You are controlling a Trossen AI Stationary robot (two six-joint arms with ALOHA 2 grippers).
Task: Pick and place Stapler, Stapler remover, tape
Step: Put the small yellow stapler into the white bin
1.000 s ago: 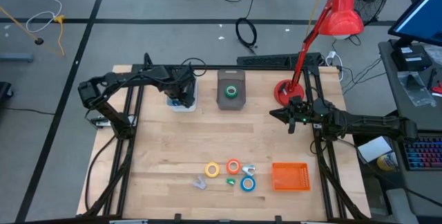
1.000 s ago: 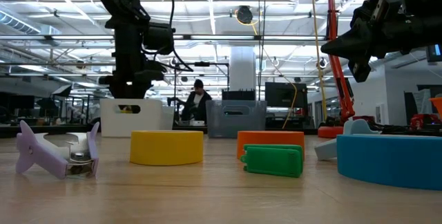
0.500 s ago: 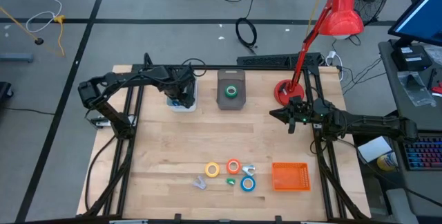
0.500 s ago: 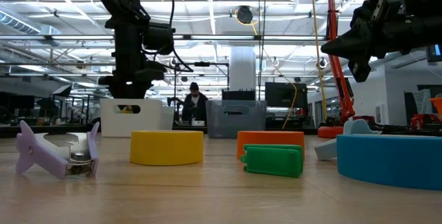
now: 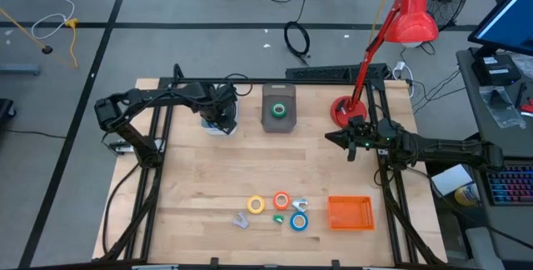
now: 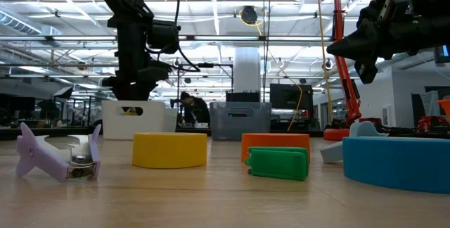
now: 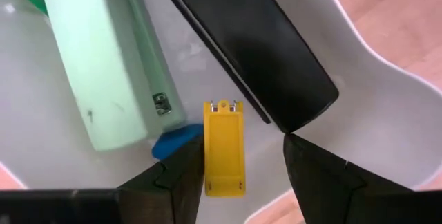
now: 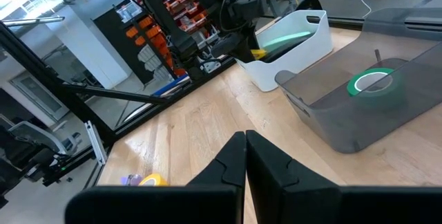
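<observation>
My left gripper (image 7: 240, 141) points down into the white bin (image 5: 231, 120) at the table's far left, its fingers open. Between them, up near the bin's rim, is a small yellow stapler (image 7: 224, 148). A mint-green stapler (image 7: 103, 65) and a black one (image 7: 255, 51) lie beside it. A green tape roll (image 5: 281, 109) lies in the grey bin (image 5: 278, 122). Near the front edge lie the yellow (image 5: 256, 205), orange-red (image 5: 281, 200) and blue (image 5: 299, 221) tape rolls, a small green stapler (image 6: 278, 163) and the purple stapler remover (image 5: 241, 219). My right gripper (image 5: 331, 139) hangs shut and level at the right.
An orange basket (image 5: 350, 212) stands at the front right. A red desk lamp's base (image 5: 342, 110) sits at the far right edge, just behind my right gripper. A small pale thing (image 5: 301, 206) lies among the tape rolls. Bare tabletop stretches between the bins and the rolls.
</observation>
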